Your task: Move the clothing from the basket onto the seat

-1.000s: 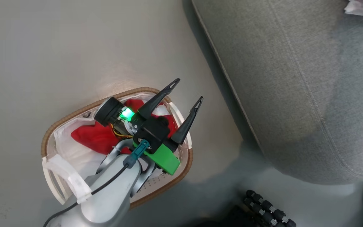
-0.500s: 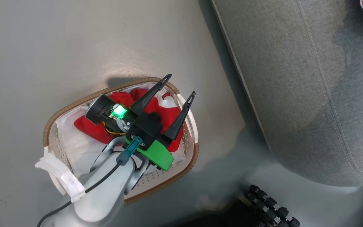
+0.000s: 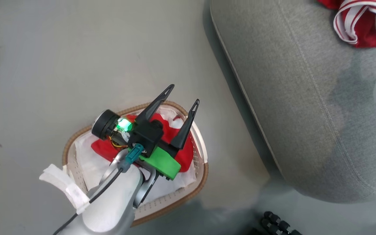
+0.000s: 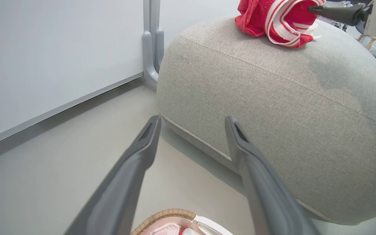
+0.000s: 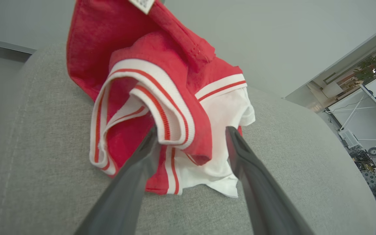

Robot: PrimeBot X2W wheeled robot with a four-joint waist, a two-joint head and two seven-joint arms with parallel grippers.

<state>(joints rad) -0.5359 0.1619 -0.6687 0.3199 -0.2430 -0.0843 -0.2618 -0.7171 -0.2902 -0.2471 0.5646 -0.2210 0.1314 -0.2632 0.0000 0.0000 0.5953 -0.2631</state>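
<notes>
**One red garment on the seat, one in the basket; both pincers spread**

Right wrist view: the right pincer (image 5: 191, 130) stands spread, its two long dark fingers wide apart. A fold of the striped garment (image 5: 162, 98) lies between them, unpinched. This is soft red knit with ribbed white bands carrying thin red lines, and a white panel below. It lies crumpled on the seat (image 5: 44, 163), a rounded cushion of coarse grey weave. The left fingertip shows at the edge of the banded fold. A small label (image 5: 140, 3) is cut off by the top edge.

Left wrist view: the left pincer (image 4: 192, 119) is also spread and holds nothing, over the smooth pale floor (image 4: 44, 182). Beyond it bulges the seat (image 4: 273, 107), with a stitched seam along its edge and the striped garment (image 4: 273, 23) on top. A dark finger of the right pincer reaches that garment from the upper right. A curve of the basket's woven brown rim (image 4: 165, 215) is cut off at the bottom.

Head view: the oval perforated basket (image 3: 205, 169) stands on the floor, near the seat but apart from it. Inside, on the white liner (image 3: 86, 163), lies the red garment (image 3: 184, 156). It is largely covered by the left wrist, so any print on it cannot be made out. Black ribbed rollers (image 3: 279, 225) are cropped at the bottom edge.
</notes>
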